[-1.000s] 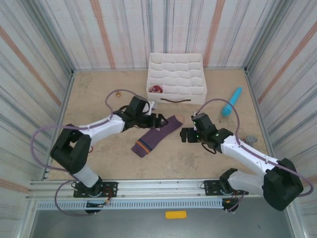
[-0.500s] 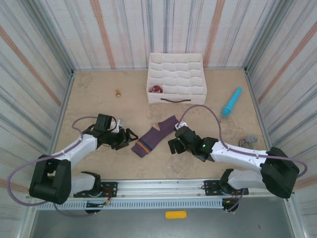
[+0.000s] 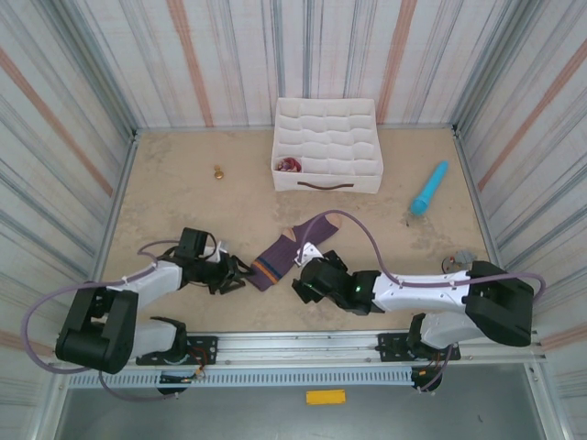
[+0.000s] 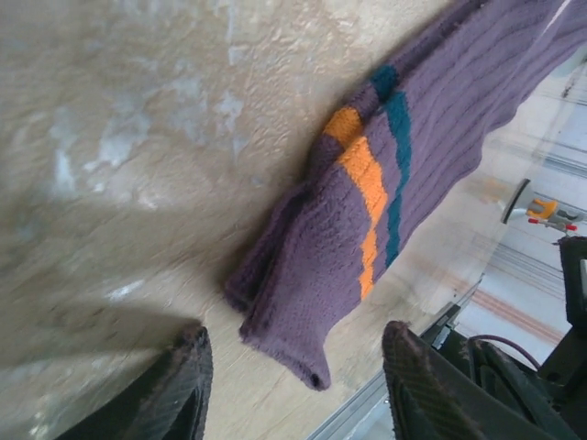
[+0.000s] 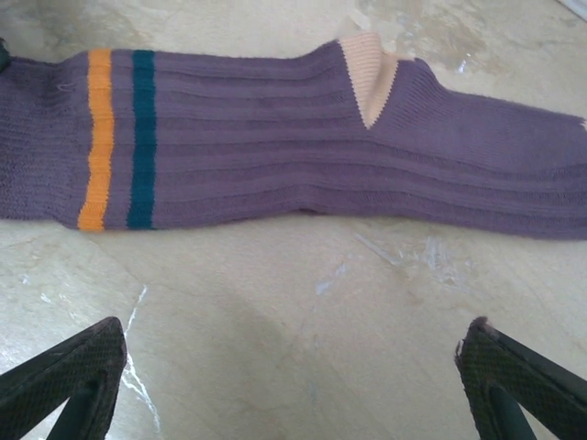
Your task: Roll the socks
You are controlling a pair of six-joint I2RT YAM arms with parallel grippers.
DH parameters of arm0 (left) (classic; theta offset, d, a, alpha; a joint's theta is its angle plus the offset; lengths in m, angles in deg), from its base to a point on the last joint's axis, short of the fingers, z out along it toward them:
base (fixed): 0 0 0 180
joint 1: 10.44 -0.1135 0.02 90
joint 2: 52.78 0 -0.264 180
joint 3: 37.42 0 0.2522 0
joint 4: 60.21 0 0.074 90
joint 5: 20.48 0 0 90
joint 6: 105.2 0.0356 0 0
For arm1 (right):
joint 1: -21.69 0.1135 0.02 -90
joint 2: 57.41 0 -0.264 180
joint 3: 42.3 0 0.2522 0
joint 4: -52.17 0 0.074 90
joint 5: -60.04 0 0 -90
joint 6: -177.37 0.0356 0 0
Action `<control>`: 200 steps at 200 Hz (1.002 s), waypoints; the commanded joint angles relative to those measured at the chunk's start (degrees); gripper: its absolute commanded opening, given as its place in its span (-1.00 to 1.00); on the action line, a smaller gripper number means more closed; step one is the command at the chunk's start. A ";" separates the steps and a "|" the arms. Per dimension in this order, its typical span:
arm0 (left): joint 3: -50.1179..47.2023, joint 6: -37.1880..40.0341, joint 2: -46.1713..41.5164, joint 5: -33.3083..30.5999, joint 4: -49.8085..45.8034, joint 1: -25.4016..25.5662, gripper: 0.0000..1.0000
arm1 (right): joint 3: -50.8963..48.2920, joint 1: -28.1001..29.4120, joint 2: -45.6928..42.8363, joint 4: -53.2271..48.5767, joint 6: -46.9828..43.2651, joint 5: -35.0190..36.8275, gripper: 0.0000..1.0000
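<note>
From above, the purple sock [image 3: 292, 247] is lying flat and slantwise on the mottled beige table [image 3: 183, 192], toward the front edge. The left claw [image 3: 234, 275] is sitting just beside its striped end. The right claw [image 3: 305, 280] is sitting just beside its middle, on the near side. A white compartmented box [image 3: 327, 147] is standing at the back, well apart, leaving open table between. Something reddish [image 3: 291, 165] is sitting in one compartment, too small to identify.

On the left wrist, the sock [image 4: 367, 211] is showing ribbed knit with orange and teal bands. The left claw [image 4: 295, 367] is standing open, its dark textured fingers [image 4: 183, 385] flanking the cuff end without pressing it.

On the right wrist, the sock [image 5: 275, 174] is stretching across, with a tan heel wedge and its right end running out of frame. The right claw [image 5: 293, 367] is gaping wide over bare table, its fingers [image 5: 64, 376] cut off at the lower corners.
</note>
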 commanded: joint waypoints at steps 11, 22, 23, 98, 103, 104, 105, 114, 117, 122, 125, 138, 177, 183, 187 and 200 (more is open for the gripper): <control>-1.44 -1.73 3.51 -1.01 3.05 -0.33 -0.08 | 2.30 0.82 2.10 2.44 -3.78 0.43 0.82; -1.44 -1.73 4.81 -1.21 3.77 -0.30 -0.14 | 2.41 0.91 2.34 2.61 -4.25 -0.27 0.79; -1.48 -1.73 4.92 -1.21 3.84 -0.27 -0.15 | 2.41 0.91 2.42 2.61 -4.30 -0.31 0.79; 1.71 -6.55 12.24 -3.72 10.16 6.80 -0.81 | -0.39 0.93 -0.50 3.63 -8.94 -9.04 0.56; 1.94 -7.25 12.45 -3.75 10.86 7.39 -0.82 | -0.61 1.01 -0.98 3.57 -9.14 -9.48 0.52; 2.01 -7.34 12.52 -3.76 10.98 7.49 -0.83 | -0.68 1.00 -1.00 3.58 -9.16 -9.62 0.51; 2.04 -7.48 12.60 -3.76 11.09 7.62 -0.83 | -0.72 1.00 -1.09 3.58 -9.22 -9.69 0.50; 2.38 -8.75 13.13 -3.68 12.50 8.60 -0.86 | -1.07 1.08 -1.86 4.12 -9.37 -10.93 0.40; 2.54 -9.09 13.38 -3.63 12.86 8.97 -0.87 | -1.19 1.16 -2.12 4.45 -9.46 -11.31 0.37; 2.80 -9.60 13.73 -3.51 13.44 9.43 -0.88 | -1.45 1.30 -2.33 4.99 -9.63 -12.02 0.33; 3.00 -9.87 13.99 -3.36 13.62 9.65 -0.90 | -1.61 1.40 -2.41 5.33 -9.72 -12.33 0.31; 3.80 -10.84 14.99 -2.61 14.80 10.38 -0.93 | -1.96 1.93 -2.40 6.49 -10.39 -12.66 0.30; 4.84 -12.56 16.19 -0.83 16.38 10.92 -0.98 | -1.16 3.01 0.94 8.60 -13.61 -11.53 0.34; 4.89 -12.62 16.15 -0.73 16.30 10.92 -0.98 | -0.87 3.18 1.88 8.99 -14.08 -11.43 0.34; 4.89 -12.70 16.12 -0.64 16.34 10.88 -0.98 | -0.70 3.26 2.56 9.23 -14.42 -11.38 0.34; 4.79 -13.02 15.94 -0.51 16.38 11.00 -0.98 | 0.32 3.37 5.07 9.82 -15.52 -11.25 0.32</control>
